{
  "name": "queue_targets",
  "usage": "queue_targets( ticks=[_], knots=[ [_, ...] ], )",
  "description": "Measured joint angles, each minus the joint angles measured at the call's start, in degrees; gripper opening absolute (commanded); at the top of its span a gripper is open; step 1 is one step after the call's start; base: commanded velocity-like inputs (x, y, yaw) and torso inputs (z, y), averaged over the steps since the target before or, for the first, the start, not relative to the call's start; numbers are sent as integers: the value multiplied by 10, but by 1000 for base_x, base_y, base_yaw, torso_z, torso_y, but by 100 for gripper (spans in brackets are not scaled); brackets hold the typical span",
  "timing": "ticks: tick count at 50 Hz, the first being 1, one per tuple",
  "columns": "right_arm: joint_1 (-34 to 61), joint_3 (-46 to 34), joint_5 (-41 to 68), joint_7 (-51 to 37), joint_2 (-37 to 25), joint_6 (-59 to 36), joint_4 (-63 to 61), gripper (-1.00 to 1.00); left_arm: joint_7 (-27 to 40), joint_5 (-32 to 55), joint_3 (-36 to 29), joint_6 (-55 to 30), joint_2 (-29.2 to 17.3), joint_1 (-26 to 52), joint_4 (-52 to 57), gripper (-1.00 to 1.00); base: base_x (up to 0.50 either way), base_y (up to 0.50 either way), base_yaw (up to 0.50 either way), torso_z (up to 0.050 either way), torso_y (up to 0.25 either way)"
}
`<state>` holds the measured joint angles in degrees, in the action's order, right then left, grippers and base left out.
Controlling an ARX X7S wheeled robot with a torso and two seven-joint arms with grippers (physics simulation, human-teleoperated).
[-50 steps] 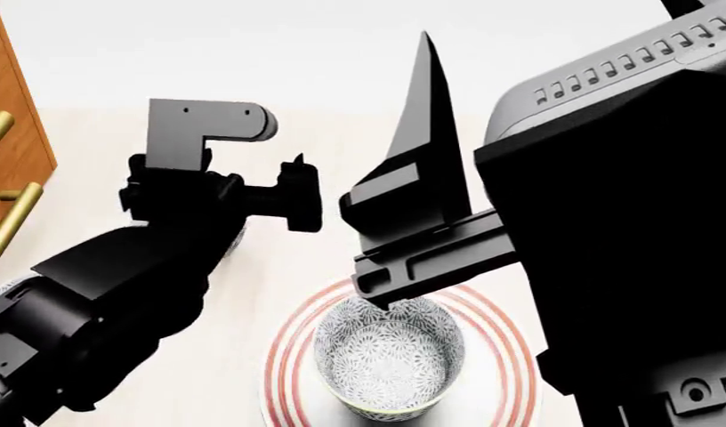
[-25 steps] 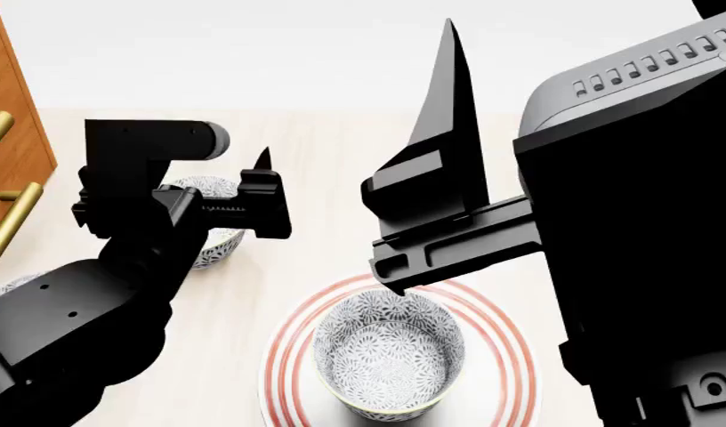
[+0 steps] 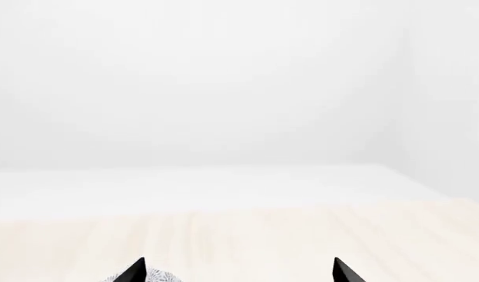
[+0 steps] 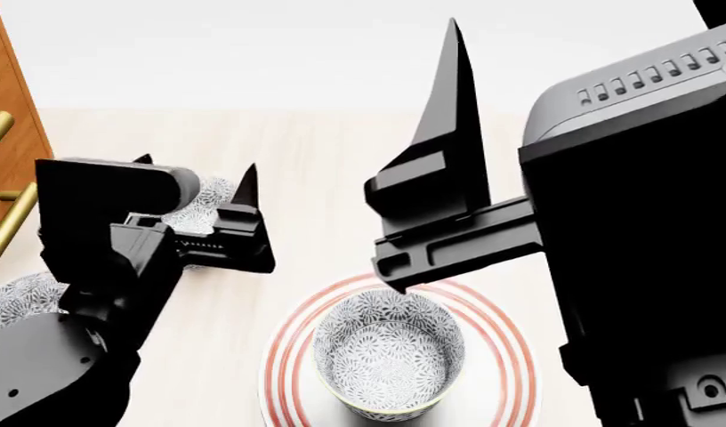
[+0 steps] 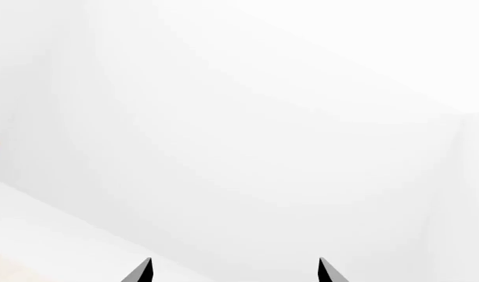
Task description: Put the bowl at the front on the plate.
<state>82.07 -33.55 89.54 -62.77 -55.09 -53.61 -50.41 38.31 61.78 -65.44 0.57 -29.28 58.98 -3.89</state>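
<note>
A grey-and-white floral bowl point(image 4: 390, 351) stands upright in the middle of the white plate point(image 4: 512, 356) with red rings, at the bottom of the head view. My right gripper point(image 5: 233, 271) hangs above and behind the bowl, open with nothing between its fingers; one tall dark finger point(image 4: 448, 116) shows in the head view. My left gripper point(image 4: 195, 167) is off to the left of the plate, open and empty as well. In the left wrist view the left gripper point(image 3: 237, 271) shows only its tips over the pale table.
A second floral bowl point(image 4: 214, 191) sits just behind the left gripper, and its edge point(image 3: 157, 276) shows beside one left fingertip. Another bowl point(image 4: 19, 298) lies at the far left, partly behind the left arm. A wooden cabinet point(image 4: 7, 98) with brass handles point(image 4: 13, 222) borders the left side.
The left arm has drawn back to the left and lower, uncovering the two other bowls. The right gripper has lifted slightly off the bowl's rim. The bowl stays on the plate.
</note>
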Motion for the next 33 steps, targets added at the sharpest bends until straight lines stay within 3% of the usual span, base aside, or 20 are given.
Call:
queue_targets(
  ticks=[33],
  knots=[
    [-40, -2, -35, 20, -1, 20, -4, 100, 67, -16, 16, 32, -106, -31, 238, 100, 0, 0, 0, 0, 0]
  ],
)
